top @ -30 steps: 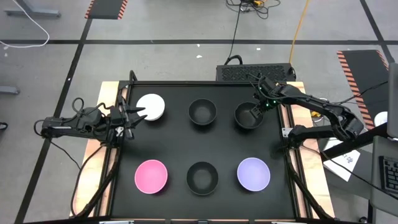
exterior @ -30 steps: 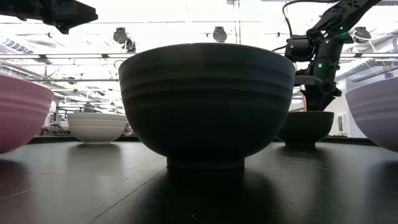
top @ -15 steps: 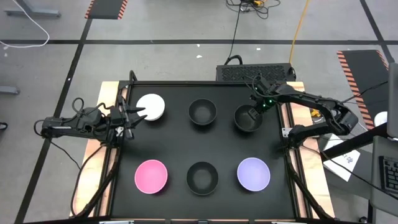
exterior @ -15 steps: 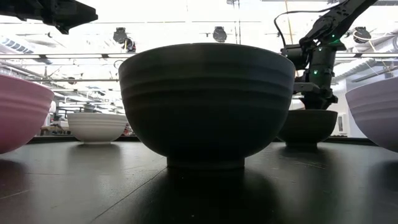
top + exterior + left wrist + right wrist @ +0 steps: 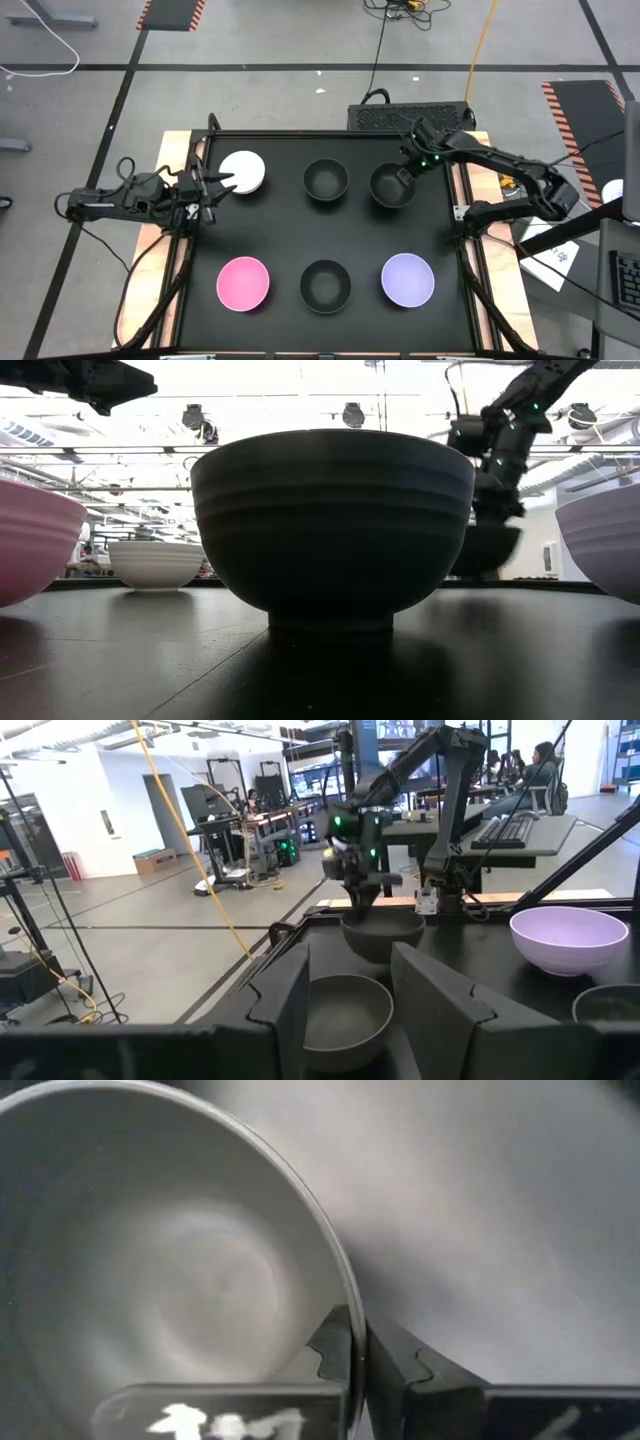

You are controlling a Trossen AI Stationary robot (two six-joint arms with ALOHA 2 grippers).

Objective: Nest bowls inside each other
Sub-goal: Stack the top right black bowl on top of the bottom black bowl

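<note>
Six bowls show in the high view. The white bowl [image 5: 243,171], a black bowl [image 5: 325,179] and a second black bowl [image 5: 392,186] form the far row. The pink bowl [image 5: 243,282], a third black bowl [image 5: 325,284] and the lavender bowl [image 5: 408,279] stand in the near row. My right gripper [image 5: 408,173] is shut on the far right black bowl [image 5: 485,548], which hangs clear of the table. My left gripper [image 5: 224,183] hovers open just left of the white bowl [image 5: 155,563]. My right gripper pinches the far right black bowl by its rim [image 5: 349,1315], on the bowl's right side. One finger [image 5: 333,1348] is inside the bowl and the other finger [image 5: 398,1362] is outside. The fingers come from above, pointing down. The bowl is lifted clear, hanging roughly upright [image 5: 383,933].
The black mat [image 5: 370,240] covers the table, with wooden edges [image 5: 150,250] left and right. A black box [image 5: 410,116] sits behind the far edge. Open mat lies between the two rows of bowls.
My right gripper has come down onto the far right black bowl's rim, then risen with it. The bowl has left the table and shifted slightly left, toward the middle black bowl.
</note>
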